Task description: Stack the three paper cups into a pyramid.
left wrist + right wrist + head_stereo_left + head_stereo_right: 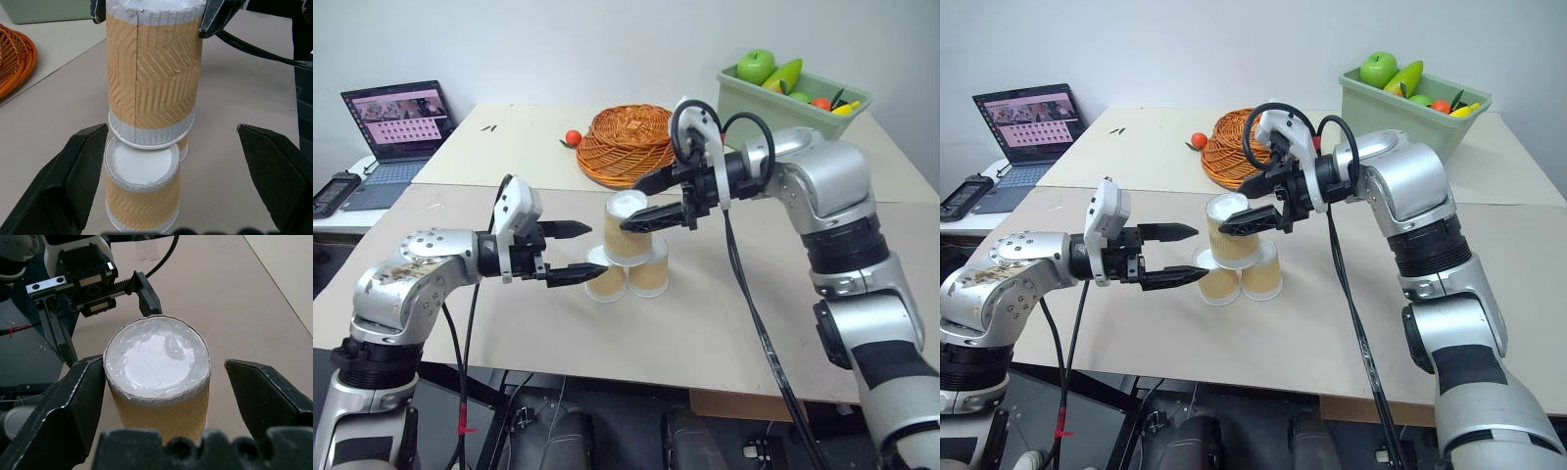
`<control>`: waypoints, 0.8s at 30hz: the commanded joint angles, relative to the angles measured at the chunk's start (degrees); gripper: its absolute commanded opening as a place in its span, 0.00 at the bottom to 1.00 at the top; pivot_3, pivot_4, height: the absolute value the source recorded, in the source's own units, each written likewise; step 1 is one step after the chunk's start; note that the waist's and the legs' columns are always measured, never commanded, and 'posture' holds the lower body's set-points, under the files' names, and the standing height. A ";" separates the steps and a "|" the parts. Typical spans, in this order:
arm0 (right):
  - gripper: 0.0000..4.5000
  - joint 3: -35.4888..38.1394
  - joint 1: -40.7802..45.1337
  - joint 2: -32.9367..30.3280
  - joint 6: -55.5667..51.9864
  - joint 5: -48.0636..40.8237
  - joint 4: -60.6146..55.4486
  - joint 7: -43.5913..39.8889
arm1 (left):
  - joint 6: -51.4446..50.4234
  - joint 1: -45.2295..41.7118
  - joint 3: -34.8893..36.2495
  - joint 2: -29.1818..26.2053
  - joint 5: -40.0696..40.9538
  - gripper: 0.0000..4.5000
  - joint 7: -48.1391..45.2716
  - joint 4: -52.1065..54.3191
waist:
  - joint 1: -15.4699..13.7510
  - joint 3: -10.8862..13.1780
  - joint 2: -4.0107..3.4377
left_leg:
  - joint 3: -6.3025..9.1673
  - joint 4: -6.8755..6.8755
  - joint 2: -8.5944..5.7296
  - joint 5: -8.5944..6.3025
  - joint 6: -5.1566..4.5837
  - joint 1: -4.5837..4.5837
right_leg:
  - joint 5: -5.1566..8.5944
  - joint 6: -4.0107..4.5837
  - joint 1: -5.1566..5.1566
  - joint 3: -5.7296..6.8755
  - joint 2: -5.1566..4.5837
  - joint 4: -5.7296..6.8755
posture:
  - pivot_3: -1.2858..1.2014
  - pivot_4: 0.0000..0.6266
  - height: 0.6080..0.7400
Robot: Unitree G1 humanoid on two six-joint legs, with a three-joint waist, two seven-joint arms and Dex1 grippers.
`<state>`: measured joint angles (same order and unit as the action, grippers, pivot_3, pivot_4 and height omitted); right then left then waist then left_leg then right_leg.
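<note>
**Three cups stand as a pyramid mid-worktop**

We see the three cups stacked upside down near the middle of the worktop (724, 362): two bottom cups, one (607, 279) on our left and one (649, 272) on our right, stand side by side and touching, and the top cup (625, 230) rests across their white bases. The right gripper (161, 382) reaches in from the right, its fingers (73, 401) spread to either side of the top cup's upper end. In the right wrist view one finger sits against the cup's wall while the other stands clear of it, so we read the fingers as released. The left gripper (573, 253) comes in from the left at the level of the bottom cups, fingers (78, 166) wide apart and holding nothing; the lower one lies just beside the left bottom cup. Toward the far edge lies a wicker basket (625, 145) with a small orange fruit (573, 138) beside it. At the far right corner a green bin (791, 106) holds fruit. A laptop (393, 137) stands open off the worktop's far left corner.
</note>
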<state>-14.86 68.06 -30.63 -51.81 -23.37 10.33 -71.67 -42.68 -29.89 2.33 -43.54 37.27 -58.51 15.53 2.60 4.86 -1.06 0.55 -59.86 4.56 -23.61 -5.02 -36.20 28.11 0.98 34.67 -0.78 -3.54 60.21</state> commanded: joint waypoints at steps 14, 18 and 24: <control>0.99 18.34 14.91 -2.38 -5.80 -9.80 5.29 6.84 | -0.97 1.60 5.19 -1.22 1.17 1.00 4.39 1.87 | 0.03 0.01 0.01 | 0.06 0.08 -0.08 -0.01 -0.01 0.02 | 0.00 0.00 -0.03 -0.01 -0.10 -0.09 | 0.52 0.24 0.16; 0.99 21.02 8.02 -7.03 -2.63 -4.57 5.33 16.25 | -2.55 7.29 13.41 -1.13 1.39 1.00 11.51 2.78 | -0.07 -0.03 0.06 | 0.04 0.17 -0.11 0.00 0.00 0.05 | 0.00 0.00 0.00 0.07 -0.41 -0.11 | 0.52 0.24 0.16; 0.99 21.82 -9.61 -12.26 4.50 10.37 8.86 38.12 | -2.24 16.16 23.26 4.62 -0.25 1.00 24.99 5.06 | -0.41 -0.04 0.07 | -0.15 0.19 -0.24 0.01 0.02 -0.06 | 0.00 0.00 -0.07 0.09 -0.91 -0.09 | 0.52 0.24 0.16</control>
<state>6.10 61.20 -41.85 -50.42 -18.50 18.12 -41.17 -46.30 -14.58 22.30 -40.05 38.19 -38.37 19.50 2.19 4.82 -0.99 0.39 -59.68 4.34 -23.59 -4.98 -36.23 28.11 0.97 34.48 -0.70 -4.46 60.15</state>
